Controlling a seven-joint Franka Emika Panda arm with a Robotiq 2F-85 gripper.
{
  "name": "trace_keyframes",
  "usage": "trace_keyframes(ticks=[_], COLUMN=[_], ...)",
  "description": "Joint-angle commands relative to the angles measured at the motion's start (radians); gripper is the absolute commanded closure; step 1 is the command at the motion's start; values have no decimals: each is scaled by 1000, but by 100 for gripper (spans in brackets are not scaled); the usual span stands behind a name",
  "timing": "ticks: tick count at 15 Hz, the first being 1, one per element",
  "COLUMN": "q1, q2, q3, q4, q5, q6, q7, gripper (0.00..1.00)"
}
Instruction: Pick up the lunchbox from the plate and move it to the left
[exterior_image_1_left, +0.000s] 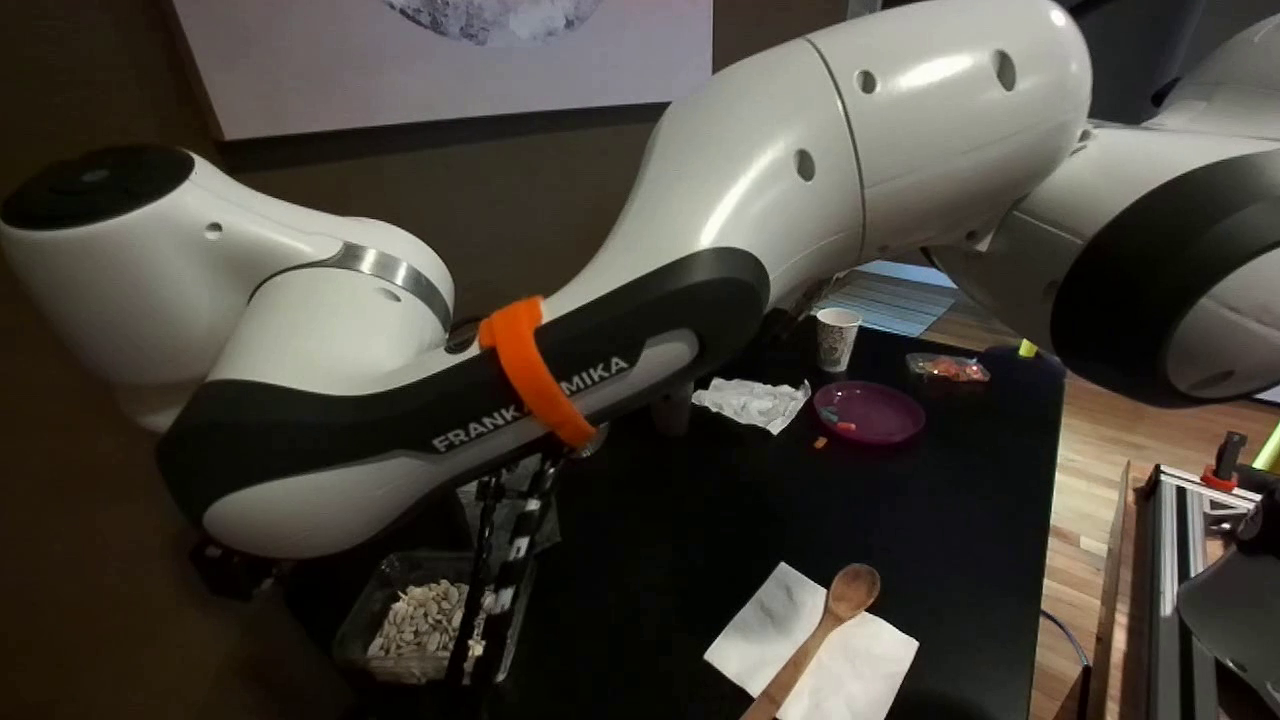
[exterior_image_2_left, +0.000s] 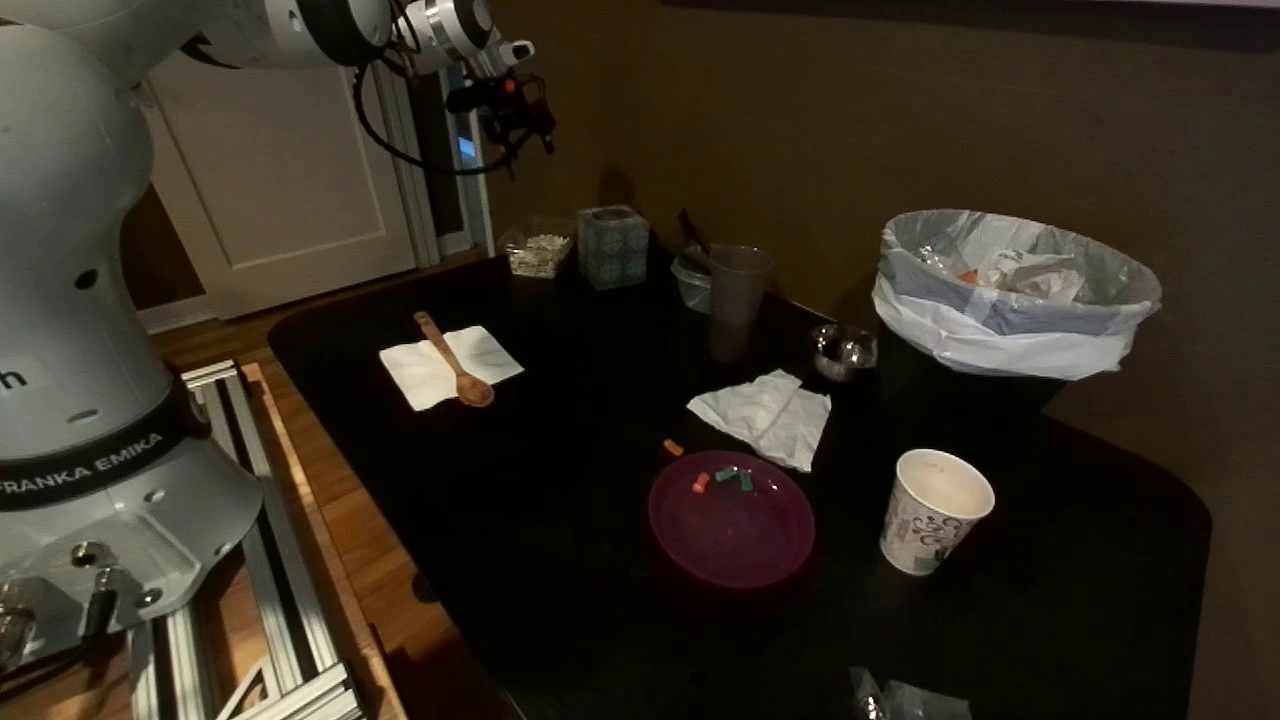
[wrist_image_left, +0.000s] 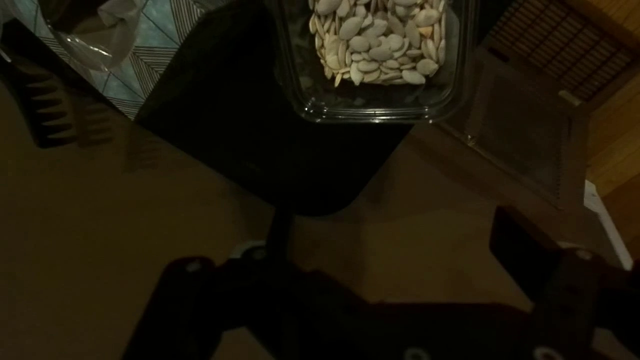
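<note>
The lunchbox is a clear plastic box holding pale seeds. It sits on the black table near a far corner, in both exterior views and at the top of the wrist view, where its upper part is cut off. The maroon plate is well away from it and also shows in an exterior view. It holds several small orange and teal pieces. My gripper is raised high above the lunchbox's corner. In the wrist view the gripper is open, with nothing between its fingers.
A patterned tissue box stands beside the lunchbox. A tall cup, metal bowl and lined bin are along the wall; a crumpled napkin and paper cup are near the plate. A wooden spoon lies on a napkin.
</note>
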Motion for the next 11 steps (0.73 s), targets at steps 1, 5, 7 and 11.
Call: trace_keyframes(ticks=[1, 5, 7, 11], q1=[-29, -103, -144, -167], q2=[-34, -98, -125, -100], q3=[3, 41, 62, 58], q4=[-11, -50, -69, -19], q5=[10, 65, 90, 78], q6=[-16, -45, -52, -23], q7=[-18, -85, -144, -162], gripper=[0, 0, 0, 0])
